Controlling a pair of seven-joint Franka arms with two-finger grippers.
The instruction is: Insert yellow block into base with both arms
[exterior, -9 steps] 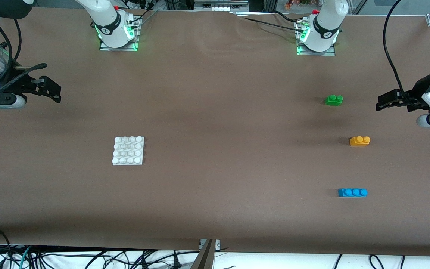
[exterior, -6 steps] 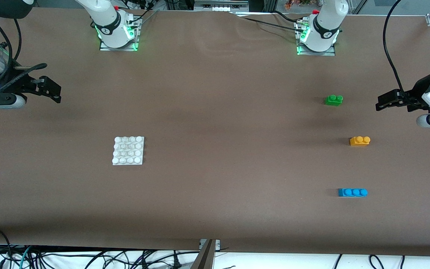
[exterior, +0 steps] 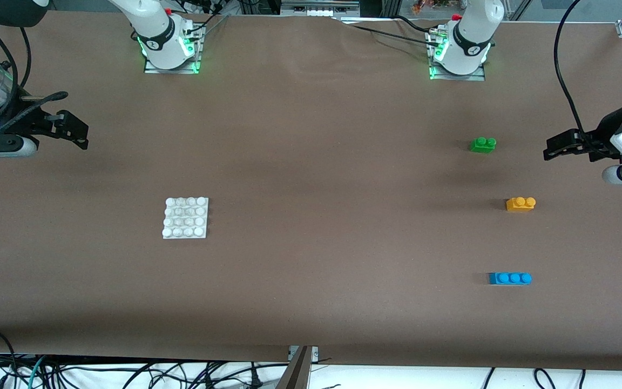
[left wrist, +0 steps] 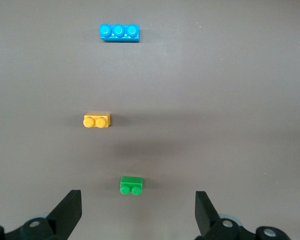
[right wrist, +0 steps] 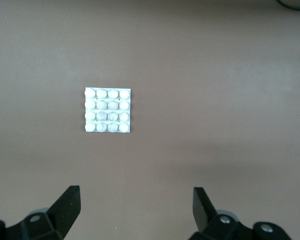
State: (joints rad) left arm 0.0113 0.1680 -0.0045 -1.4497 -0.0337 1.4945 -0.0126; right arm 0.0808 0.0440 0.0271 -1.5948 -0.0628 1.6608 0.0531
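Note:
The yellow block (exterior: 520,203) (left wrist: 97,121) lies on the brown table toward the left arm's end, studs up. The white studded base (exterior: 186,218) (right wrist: 108,110) sits flat toward the right arm's end. My left gripper (exterior: 551,150) (left wrist: 138,212) hangs open and empty at the table's edge, up above the surface and clear of the block. My right gripper (exterior: 80,135) (right wrist: 136,210) hangs open and empty at the other end of the table, well away from the base. Both arms wait.
A green two-stud brick (exterior: 483,144) (left wrist: 131,185) lies farther from the front camera than the yellow block. A blue three-stud brick (exterior: 510,278) (left wrist: 120,33) lies nearer to it. The arm bases (exterior: 168,51) (exterior: 459,56) stand along the back edge.

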